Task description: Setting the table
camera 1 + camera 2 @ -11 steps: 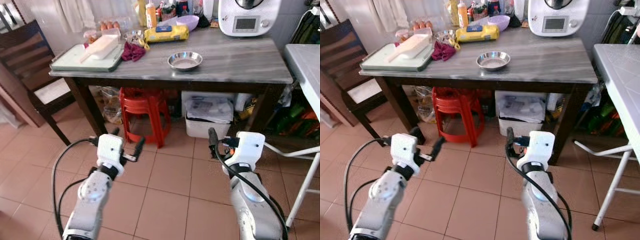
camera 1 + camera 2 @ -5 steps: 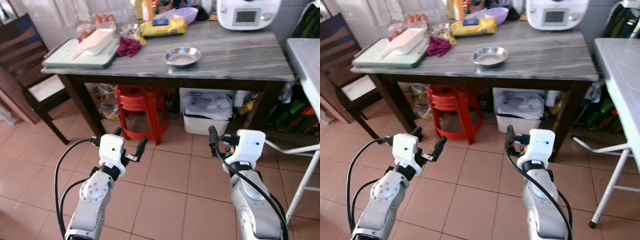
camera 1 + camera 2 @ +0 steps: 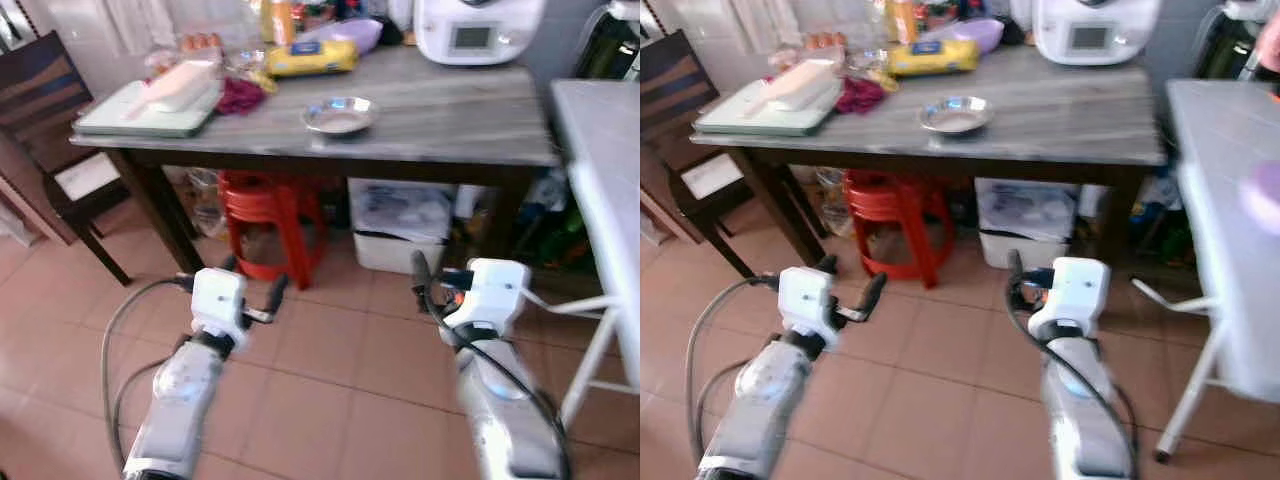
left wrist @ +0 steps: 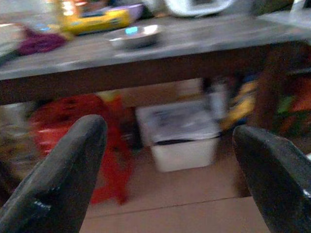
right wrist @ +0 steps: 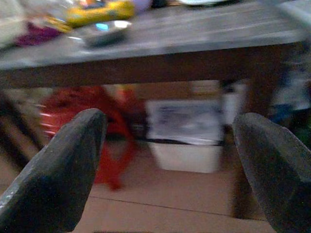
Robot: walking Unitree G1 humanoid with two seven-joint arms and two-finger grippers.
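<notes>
Fingers [image 4: 58, 184] below steel bowl [image 3: 340, 115]

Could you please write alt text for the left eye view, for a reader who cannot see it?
Two silver robot arms reach forward over a tiled floor, the left gripper and right gripper both open and empty, short of a grey table holding a steel bowl. A red stool stands underneath.

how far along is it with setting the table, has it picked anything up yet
Nothing looks done yet. Both end effectors are open and empty: the left end effector and right end effector hang above the tiled floor, short of the grey table. In hand: only the approach. Left: reaching the table and picking up items such as the metal bowl, which sits untouched near its front edge.
</notes>
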